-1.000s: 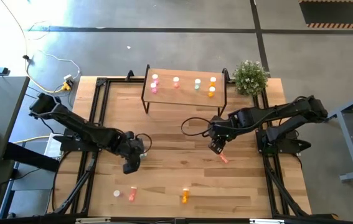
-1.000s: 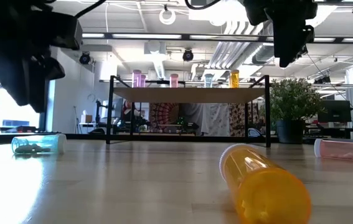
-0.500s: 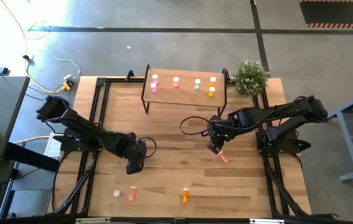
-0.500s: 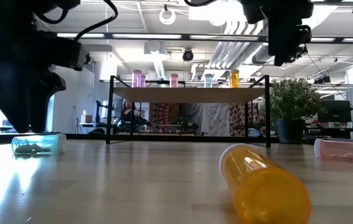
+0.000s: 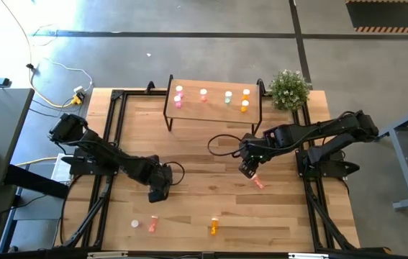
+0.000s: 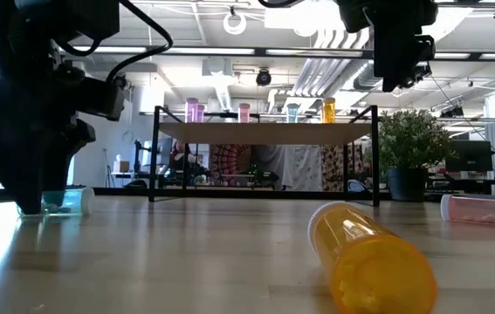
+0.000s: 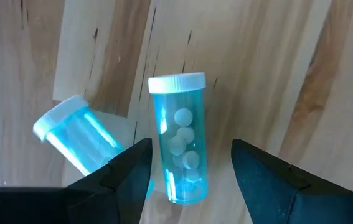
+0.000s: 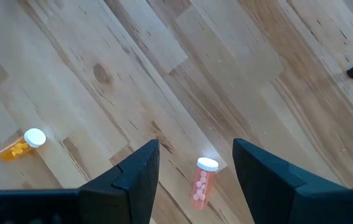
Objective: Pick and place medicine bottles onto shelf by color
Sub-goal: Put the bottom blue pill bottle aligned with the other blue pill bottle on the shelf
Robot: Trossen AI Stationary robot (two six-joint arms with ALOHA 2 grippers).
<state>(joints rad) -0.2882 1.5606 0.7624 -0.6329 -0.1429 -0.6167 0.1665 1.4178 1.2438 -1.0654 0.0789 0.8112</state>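
Left hand: the left hand (image 5: 158, 193) is low over the near-left part of the surface (image 5: 204, 151), fingers spread wide and holding nothing; its wrist view shows a blue bottle (image 7: 179, 146) lying between the two dark fingers (image 7: 129, 174), with gaps on both sides.
Second blue bottle: a second blue bottle (image 7: 80, 140) lies tilted just beside the first, near one finger.
Right hand: the right hand (image 5: 249, 170) hangs above the middle-right of the surface, fingers parted, empty; a salmon bottle (image 5: 258, 183) lies on the wood just beside and below it.
Loose bottles: near the front edge lie a white-capped bottle (image 5: 134, 224), a pink bottle (image 5: 153, 224) and an orange bottle (image 5: 214, 227), well apart from both hands.
Shelf: the shelf (image 5: 214, 108) stands at the far middle of the surface, with six bottles standing on it in pink, green and orange.
Open room: bare planks between the shelf's front edge and the two hands.
Edges: black rails (image 5: 114, 129) run down both sides; a potted plant (image 5: 288, 88) stands at the far-right corner.
Materials: light wood planks with dark grain; translucent plastic cylinders with white caps, pills inside.
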